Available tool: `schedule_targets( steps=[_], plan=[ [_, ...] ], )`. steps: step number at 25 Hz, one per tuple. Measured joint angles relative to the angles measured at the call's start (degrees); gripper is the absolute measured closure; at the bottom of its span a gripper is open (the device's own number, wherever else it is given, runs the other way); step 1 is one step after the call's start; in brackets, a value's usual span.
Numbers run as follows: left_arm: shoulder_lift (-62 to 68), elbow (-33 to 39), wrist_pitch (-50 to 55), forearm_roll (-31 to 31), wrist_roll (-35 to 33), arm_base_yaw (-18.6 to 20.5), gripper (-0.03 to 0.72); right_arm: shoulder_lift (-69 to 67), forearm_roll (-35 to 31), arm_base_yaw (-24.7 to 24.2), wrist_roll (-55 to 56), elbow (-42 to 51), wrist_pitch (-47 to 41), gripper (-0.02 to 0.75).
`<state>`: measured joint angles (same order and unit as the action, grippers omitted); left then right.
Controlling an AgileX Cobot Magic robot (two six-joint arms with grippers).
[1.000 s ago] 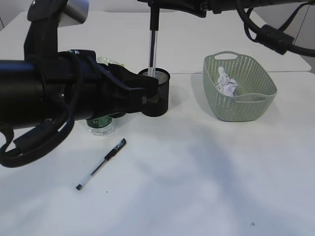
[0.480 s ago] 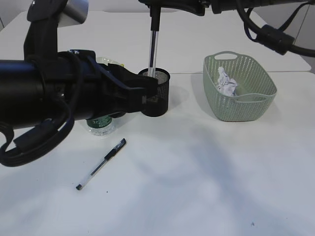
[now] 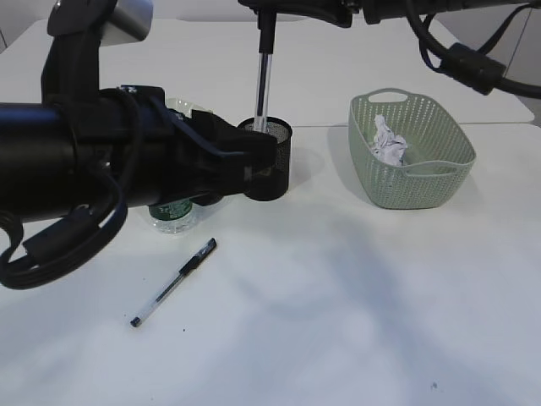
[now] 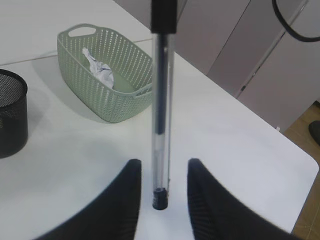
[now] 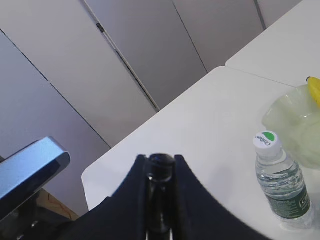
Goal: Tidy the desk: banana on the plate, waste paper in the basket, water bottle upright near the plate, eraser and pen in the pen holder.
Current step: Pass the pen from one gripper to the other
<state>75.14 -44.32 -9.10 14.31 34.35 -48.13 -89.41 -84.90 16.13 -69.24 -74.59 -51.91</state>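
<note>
Pen (image 3: 263,89) hangs upright over the pen holder (image 3: 272,158), clamped by the right gripper (image 5: 160,167); left gripper (image 4: 162,192) flanks its tip, unclenched, for handover.

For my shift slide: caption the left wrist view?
Upright pen between the open left jaws, waste paper already in the basket.

Left gripper (image 4: 162,200) has parted its jaws and now stands clear on both sides of the upright pen (image 3: 263,89). No other displacement observed on the desk (image 3: 338,296).
</note>
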Motion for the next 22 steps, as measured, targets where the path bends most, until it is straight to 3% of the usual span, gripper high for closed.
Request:
schedule_targets(
  steps=[4,7,12,22],
  plan=[
    [0.0,0.0,0.0,0.14,0.0,0.0,0.234,0.0,0.0,0.0,0.0,0.0,0.0,0.678],
    [0.0,0.0,0.0,0.14,0.0,0.0,0.111,0.0,0.0,0.0,0.0,0.0,0.0,0.678],
    [0.0,0.0,0.0,0.83,0.0,0.1,0.085,0.0,0.0,0.0,-0.12,0.0,0.0,0.678],
    [-0.66,0.0,4.33,2.52,0.0,4.09,0.159,0.0,0.0,0.0,-0.12,0.0,1.27,0.678]
  ],
)
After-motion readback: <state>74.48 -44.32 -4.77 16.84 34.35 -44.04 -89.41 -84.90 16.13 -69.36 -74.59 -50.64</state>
